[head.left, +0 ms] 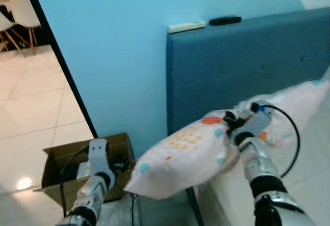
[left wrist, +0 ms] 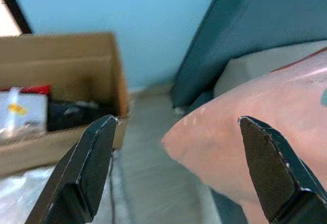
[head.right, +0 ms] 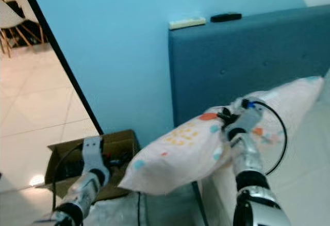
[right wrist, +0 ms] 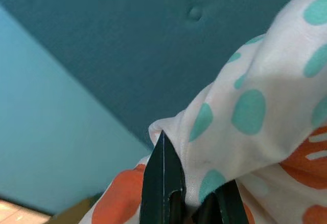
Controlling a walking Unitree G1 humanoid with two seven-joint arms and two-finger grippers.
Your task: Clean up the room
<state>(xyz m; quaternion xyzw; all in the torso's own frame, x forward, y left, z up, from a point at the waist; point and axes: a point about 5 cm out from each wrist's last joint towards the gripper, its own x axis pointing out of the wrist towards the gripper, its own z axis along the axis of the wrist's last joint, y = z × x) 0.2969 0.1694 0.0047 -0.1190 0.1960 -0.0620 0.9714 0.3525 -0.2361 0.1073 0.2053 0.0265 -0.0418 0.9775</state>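
Observation:
A long white pillow (head.left: 196, 151) with orange, teal and yellow spots hangs half off the bed's left edge, in front of the blue headboard (head.left: 242, 66). My right gripper (right wrist: 188, 198) is shut on a fold of the pillow's cover (right wrist: 245, 127) near its middle. My left gripper (left wrist: 179, 173) stands open lower left, beside the pillow's hanging end (left wrist: 230, 147) and not touching it. Its arm (head.left: 95, 172) rises in front of a cardboard box.
An open cardboard box (head.left: 56, 159) holding dark and white items (left wrist: 30, 114) stands on the floor by the light blue wall. A white remote (head.left: 186, 27) and a black remote (head.left: 225, 20) lie on top of the headboard. Tiled floor and chairs (head.left: 13, 19) are beyond the doorway.

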